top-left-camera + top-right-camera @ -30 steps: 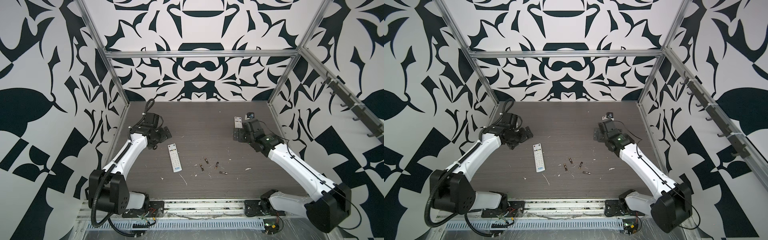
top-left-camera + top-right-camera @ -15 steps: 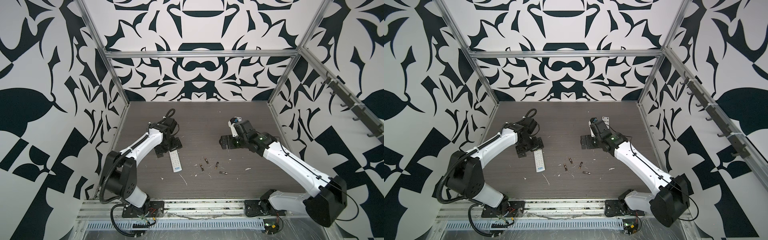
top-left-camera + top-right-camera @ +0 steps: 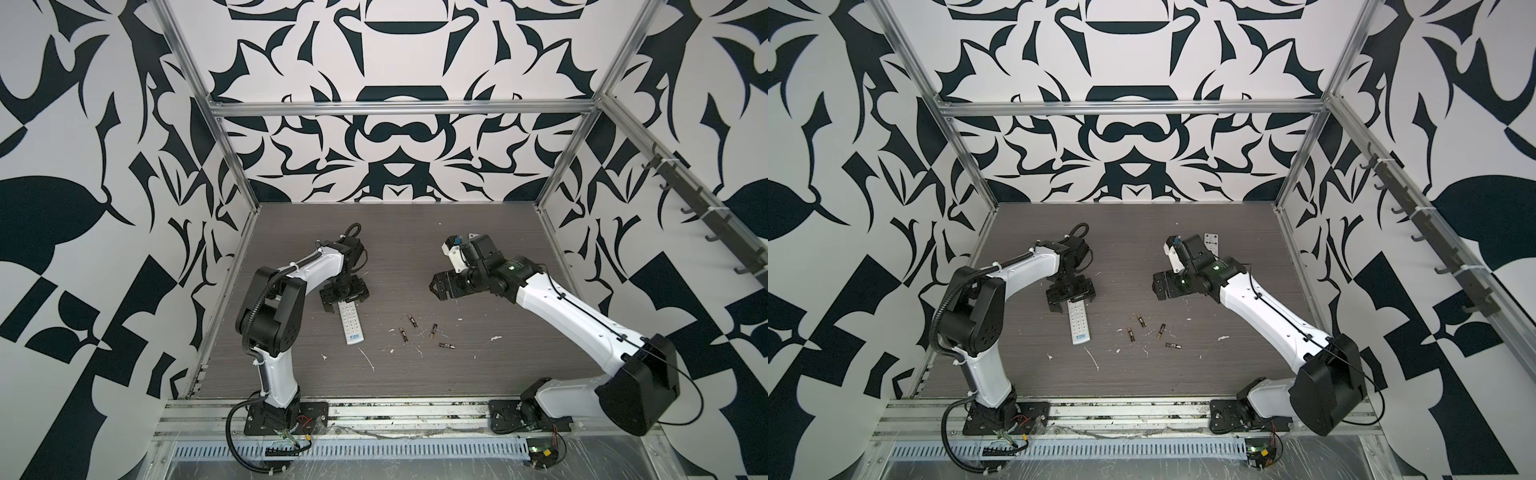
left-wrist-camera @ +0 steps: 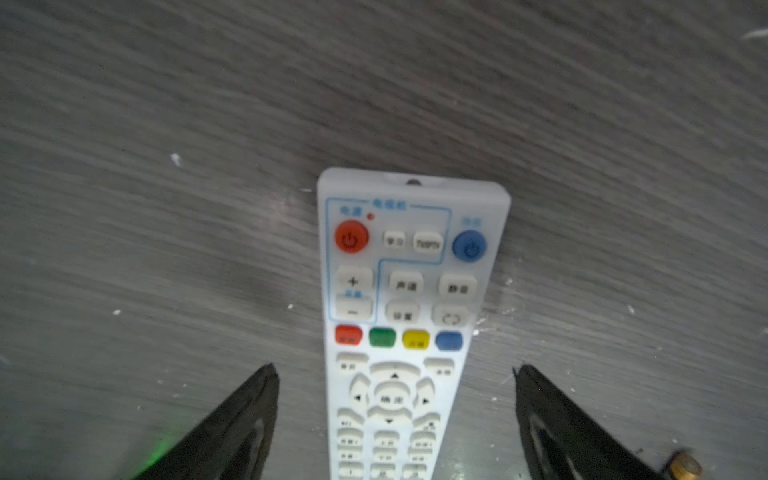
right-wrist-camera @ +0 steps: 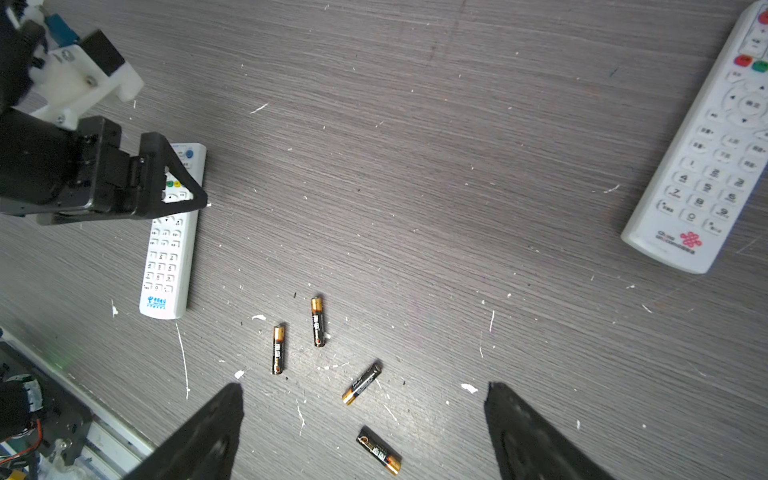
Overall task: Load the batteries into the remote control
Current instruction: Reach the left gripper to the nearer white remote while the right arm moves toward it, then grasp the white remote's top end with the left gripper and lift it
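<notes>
Straddling the white plastic button-up remote control (image 4: 411, 257), left gripper (image 4: 394, 368) gaped, likely to steady it.
Right gripper (image 5: 365, 385) hung spread, empty, over four slim black-and-gold batteries (image 5: 319, 322).

There it was, the dark grey wood-grain worktop (image 3: 415, 249), and on it a long white plastic remote control (image 3: 351, 330) lay face up, left of centre. Just to its right, four slim dark batteries with coppery-gold bands (image 3: 412, 321) lay loose, none touching. A second white remote (image 3: 1212, 244) sat far back on the right. White scraps (image 3: 368, 358) flecked the surface.
</notes>
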Action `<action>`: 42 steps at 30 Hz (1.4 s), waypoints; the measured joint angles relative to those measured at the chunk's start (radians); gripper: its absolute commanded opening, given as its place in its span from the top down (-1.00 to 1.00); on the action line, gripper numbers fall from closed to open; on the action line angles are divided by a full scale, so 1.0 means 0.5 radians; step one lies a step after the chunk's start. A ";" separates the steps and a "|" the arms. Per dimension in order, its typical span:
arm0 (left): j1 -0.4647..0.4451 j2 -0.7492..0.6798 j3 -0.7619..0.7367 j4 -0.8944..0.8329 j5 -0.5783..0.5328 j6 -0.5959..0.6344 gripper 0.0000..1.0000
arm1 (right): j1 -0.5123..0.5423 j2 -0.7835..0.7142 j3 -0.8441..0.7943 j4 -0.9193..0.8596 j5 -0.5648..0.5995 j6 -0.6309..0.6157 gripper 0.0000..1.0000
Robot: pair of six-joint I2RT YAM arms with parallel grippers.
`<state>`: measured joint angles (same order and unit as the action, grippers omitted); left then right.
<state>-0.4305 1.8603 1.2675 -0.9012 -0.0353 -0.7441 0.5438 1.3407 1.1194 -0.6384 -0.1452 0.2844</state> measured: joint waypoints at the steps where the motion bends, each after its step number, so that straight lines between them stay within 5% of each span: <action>1: 0.002 0.002 0.003 -0.002 -0.002 0.014 -0.74 | 0.000 0.000 0.000 0.006 0.000 0.000 -0.84; 12: 0.035 0.182 0.108 0.028 0.014 0.077 -0.37 | 0.000 0.146 0.107 0.034 -0.049 -0.005 -0.81; 22: 0.036 0.182 0.111 0.031 0.019 0.076 0.42 | -0.001 0.082 0.115 0.059 -0.188 0.021 -0.81; 27: 0.036 0.113 0.111 0.079 0.027 0.108 0.52 | -0.061 -0.059 0.100 0.137 -0.466 0.134 -0.87; 32: 0.036 -0.246 0.163 0.184 0.150 0.226 0.51 | -0.140 -0.235 0.049 0.295 -0.802 0.247 -1.00; 38: 0.037 -0.736 0.319 0.584 0.551 0.256 0.50 | -0.156 -0.321 -0.043 0.536 -1.157 0.381 -1.00; 42: 0.037 -0.789 0.499 0.745 0.864 0.233 0.50 | -0.217 -0.286 -0.043 0.760 -1.369 0.520 -1.00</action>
<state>-0.4118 1.4658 1.5169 -0.5289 0.3969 -0.6277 0.4351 1.1976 1.0977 -0.2584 -0.8295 0.5442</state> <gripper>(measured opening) 0.511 0.999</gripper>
